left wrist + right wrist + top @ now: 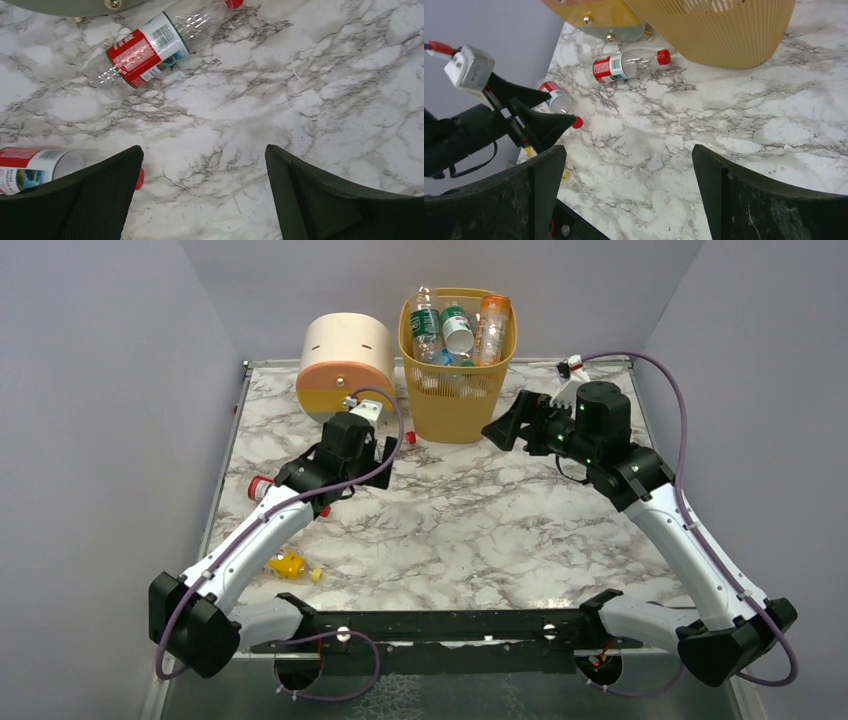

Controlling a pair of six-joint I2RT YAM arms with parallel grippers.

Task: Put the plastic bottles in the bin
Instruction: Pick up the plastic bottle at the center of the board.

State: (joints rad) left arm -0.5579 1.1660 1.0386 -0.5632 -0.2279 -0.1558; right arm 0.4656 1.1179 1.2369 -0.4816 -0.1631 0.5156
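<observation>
left gripper (202, 147) + right gripper (628, 147) wide open, empty. bin (455, 405) near full, bottles (457, 328) poking over rim, so next drop might bounce out. red-label bottle (147, 50) lies on table (480, 530) beside drawer unit (345, 360); round, may roll off pinch.

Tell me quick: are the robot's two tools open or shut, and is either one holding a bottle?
Left tool: open, holding nothing.
Right tool: open, holding nothing.

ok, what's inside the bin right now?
Poking above the bin rim: two green-labelled bottles and one orange bottle. More lie beneath, but they can't be counted behind those and the wall.
</observation>
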